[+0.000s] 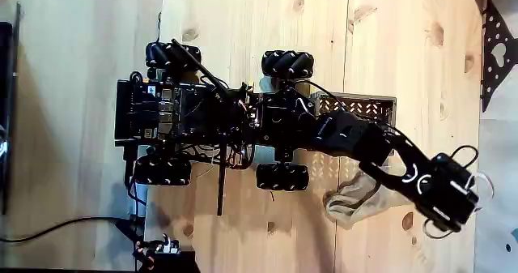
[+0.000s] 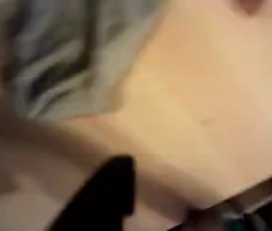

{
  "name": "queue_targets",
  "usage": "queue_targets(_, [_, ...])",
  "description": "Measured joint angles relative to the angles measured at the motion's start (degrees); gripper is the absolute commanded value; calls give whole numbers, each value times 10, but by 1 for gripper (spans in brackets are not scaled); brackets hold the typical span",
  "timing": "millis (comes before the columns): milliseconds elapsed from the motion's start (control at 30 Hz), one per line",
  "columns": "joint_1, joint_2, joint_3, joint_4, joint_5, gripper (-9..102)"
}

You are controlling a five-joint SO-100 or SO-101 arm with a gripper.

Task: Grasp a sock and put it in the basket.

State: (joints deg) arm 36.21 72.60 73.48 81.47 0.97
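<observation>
In the fixed view the beige-grey sock (image 1: 350, 202) lies crumpled on the wooden floor, just below the latticed basket (image 1: 356, 106) at the wheeled robot's right end. The black arm reaches right and down over the sock's upper edge, and its gripper (image 1: 452, 202) hangs past the sock on the right. The blurred wrist view has the sock (image 2: 68, 58) at the upper left, clear of the gripper (image 2: 179, 197). One dark finger (image 2: 111, 192) rises from the bottom edge. A second dark part sits at the bottom right, with bare wood between them, so the jaws look open and empty.
The robot base (image 1: 186, 115) with its black wheels stands at the centre left of the fixed view. A cable (image 1: 65, 224) trails along the floor at the lower left. A dark perforated panel (image 1: 498, 46) sits at the right edge.
</observation>
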Motion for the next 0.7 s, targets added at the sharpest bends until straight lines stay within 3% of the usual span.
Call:
queue_targets(133, [10,9,0,53,-15,37])
queue_targets(367, [1,-42,0,67,-48,37])
queue_targets(700, [-18,-250,-35,-34,-64,39])
